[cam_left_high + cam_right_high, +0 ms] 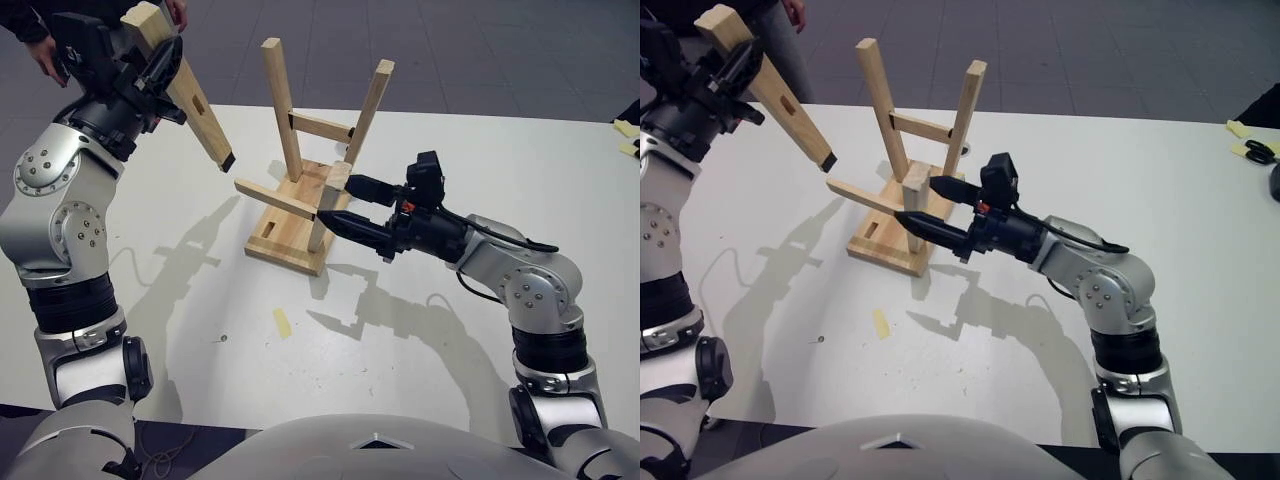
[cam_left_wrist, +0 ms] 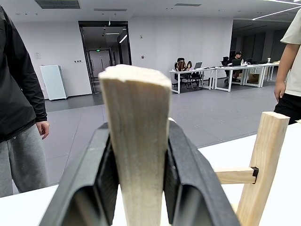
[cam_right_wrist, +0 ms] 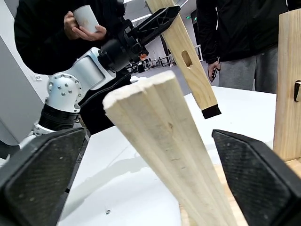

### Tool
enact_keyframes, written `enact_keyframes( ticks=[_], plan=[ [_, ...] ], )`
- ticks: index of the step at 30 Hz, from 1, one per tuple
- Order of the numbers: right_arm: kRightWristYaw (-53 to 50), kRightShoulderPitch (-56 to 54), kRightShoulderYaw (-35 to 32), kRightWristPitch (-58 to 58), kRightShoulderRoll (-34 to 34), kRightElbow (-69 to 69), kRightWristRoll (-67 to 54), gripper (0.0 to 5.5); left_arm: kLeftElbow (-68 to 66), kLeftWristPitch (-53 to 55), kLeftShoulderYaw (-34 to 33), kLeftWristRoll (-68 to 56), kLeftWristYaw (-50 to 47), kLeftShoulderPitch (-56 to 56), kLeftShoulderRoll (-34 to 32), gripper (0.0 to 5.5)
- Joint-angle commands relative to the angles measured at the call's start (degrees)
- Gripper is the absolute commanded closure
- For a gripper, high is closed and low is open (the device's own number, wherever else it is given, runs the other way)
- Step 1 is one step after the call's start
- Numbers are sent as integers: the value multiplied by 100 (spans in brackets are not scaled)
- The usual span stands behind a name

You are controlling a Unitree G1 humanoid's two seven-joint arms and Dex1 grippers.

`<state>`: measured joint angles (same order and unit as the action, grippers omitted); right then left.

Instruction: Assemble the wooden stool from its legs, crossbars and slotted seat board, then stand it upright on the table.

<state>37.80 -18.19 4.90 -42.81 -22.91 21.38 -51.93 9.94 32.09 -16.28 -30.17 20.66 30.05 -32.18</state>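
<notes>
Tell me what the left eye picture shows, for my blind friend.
A half-built wooden stool lies upside down on a white table. The left gripper holds a loose leg in the air, and the right gripper sits open around the stool's nearest leg.

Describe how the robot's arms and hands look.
The left arm and right arm are silver-grey with round bolted joints and black ribbed bands. The left hand and right hand are black, two-fingered. A black cable loops along the right arm.

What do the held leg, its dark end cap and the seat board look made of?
Held leg: pale, bare-looking wood, grain showing along its face. End cap: black, possibly rubber or plastic; cannot tell which. Seat board: same light wood, matte, seemingly unvarnished.
</notes>
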Motion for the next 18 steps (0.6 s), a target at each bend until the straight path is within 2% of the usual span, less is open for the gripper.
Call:
enact_keyframes(
  ticks=[1,8,12,18],
  plan=[
    [197,-39,396,318,45,73,553,138,191,160,24,-101,-92,-46,169,446],
    [238,86,568,506,174,80,870,251,674,349,415,-168,-152,-160,528,446],
    [-103,329,386,608,191,241,1091,308,988,481,445,-137,-217,-282,500,446],
    [-474,771,26,551,118,555,1066,326,1030,497,501,32,-249,-418,520,446]
  ],
)
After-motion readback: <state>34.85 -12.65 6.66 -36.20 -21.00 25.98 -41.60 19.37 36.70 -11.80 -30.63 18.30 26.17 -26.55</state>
